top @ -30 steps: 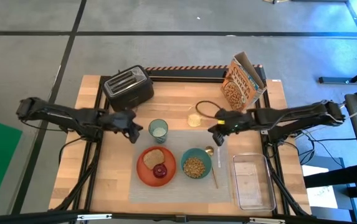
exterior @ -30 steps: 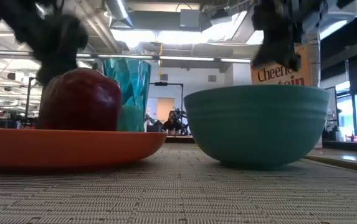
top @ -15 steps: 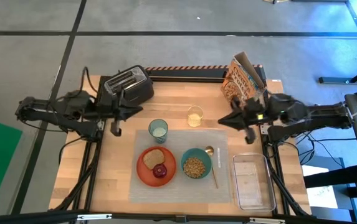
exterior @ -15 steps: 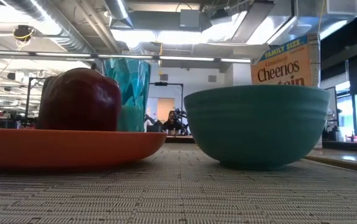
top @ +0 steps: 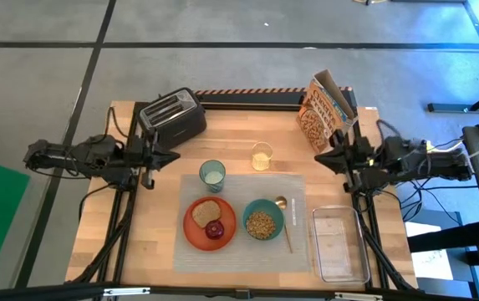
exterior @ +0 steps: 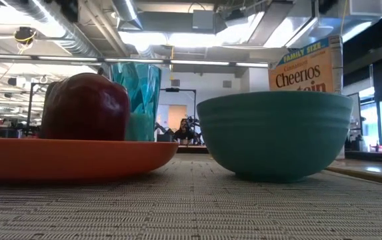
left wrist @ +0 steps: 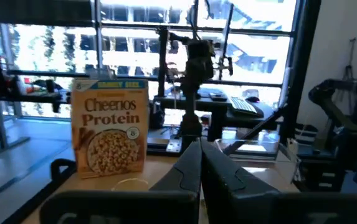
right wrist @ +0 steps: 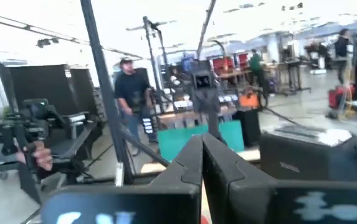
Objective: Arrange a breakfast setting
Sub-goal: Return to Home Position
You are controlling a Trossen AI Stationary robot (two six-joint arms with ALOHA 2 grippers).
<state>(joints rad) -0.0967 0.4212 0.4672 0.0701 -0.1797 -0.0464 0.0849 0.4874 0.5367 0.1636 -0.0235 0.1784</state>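
Observation:
The grey placemat (top: 239, 242) lies at the table's near middle. On it rest the orange plate (top: 194, 230) with the toast slice (top: 208, 210) and the red fruit (top: 215, 230), the teal bowl (top: 262, 219) holding cereal, and the gold spoon (top: 286, 224) right of the bowl. The green-tinted glass (top: 212, 173) stands at the mat's far edge. My left gripper (top: 176, 157) is shut and empty, left of the glass, pointing level toward the right. My right gripper (top: 318, 158) is shut and empty, over the table's right part, pointing left.
A black toaster (top: 172, 115) stands at the far left and a cereal box (top: 327, 110) at the far right. A small clear glass (top: 261, 156) stands beyond the mat. A clear plastic tub (top: 338, 242) lies at the near right.
My right arm has drawn back from over the mat. My left gripper has gone almost straight up from beside the green glass, my right gripper from above the spoon toward the right edge. Both have risen and tipped level. The setting has stayed in place.

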